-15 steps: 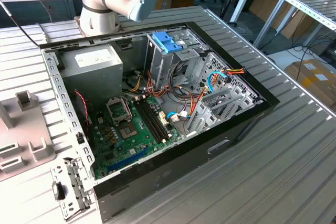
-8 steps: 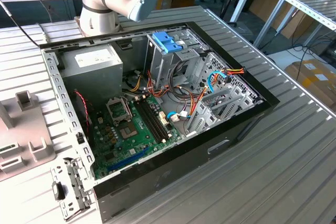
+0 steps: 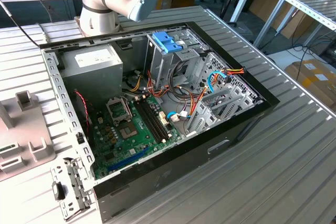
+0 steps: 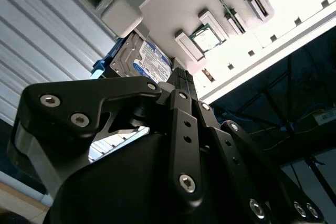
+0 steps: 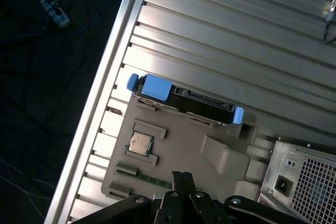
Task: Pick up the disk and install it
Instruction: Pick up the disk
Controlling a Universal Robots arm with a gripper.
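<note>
Though its black links crowd both wrist views, the one black metal pincer (image 5: 182,176) (image 4: 181,77) shows its two fingertips pressed together with nothing between them, poised over one flat grey plastic fixture plate (image 5: 181,140) (image 4: 173,3). One disk (image 5: 195,103) (image 4: 149,61), a flat rectangular dark metal drive with blue plastic rails and a white label under a blue band, stands on its long edge at the plate's far rim, beyond the fingertips and apart from them. Its long axis lies across in front of the fingertips, roughly along the ribs of the silver ribbed metal table (image 5: 236,35) (image 3: 294,156). Its labelled face shows in the second wrist view, and two blue rail ends show in the first wrist view, one at each end.

One small square silver processor chip (image 5: 141,143) (image 4: 207,38) lies in the plate, nearer the pincer than the disk. One open black computer case (image 3: 173,103) (image 5: 304,182) sits off to the pincer's side, cut off at the first wrist view's edge. Black links hide the disk's lower part in the second wrist view.
</note>
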